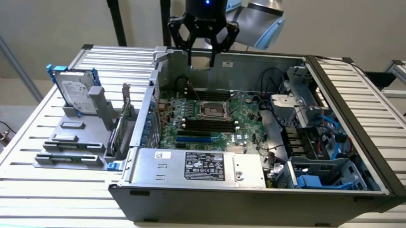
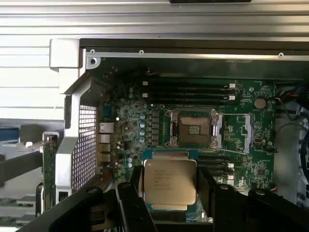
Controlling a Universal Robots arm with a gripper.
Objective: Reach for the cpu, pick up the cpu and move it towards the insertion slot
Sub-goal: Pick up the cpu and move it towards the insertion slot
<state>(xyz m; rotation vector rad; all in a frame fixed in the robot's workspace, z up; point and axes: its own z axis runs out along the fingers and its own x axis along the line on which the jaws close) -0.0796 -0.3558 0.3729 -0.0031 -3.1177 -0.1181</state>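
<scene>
Hovering above the open computer case, the gripper hangs over the rear wall in the exterior view, well above the insertion slot on the green motherboard. From the wrist view, the gripper clamps the cpu between its black fingers, near the insertion slot.

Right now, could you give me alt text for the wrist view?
A silver square cpu is held between the black gripper fingers above a green motherboard. Just beyond it the open insertion slot shows its silvery frame, with long black memory slots farther on.
</scene>
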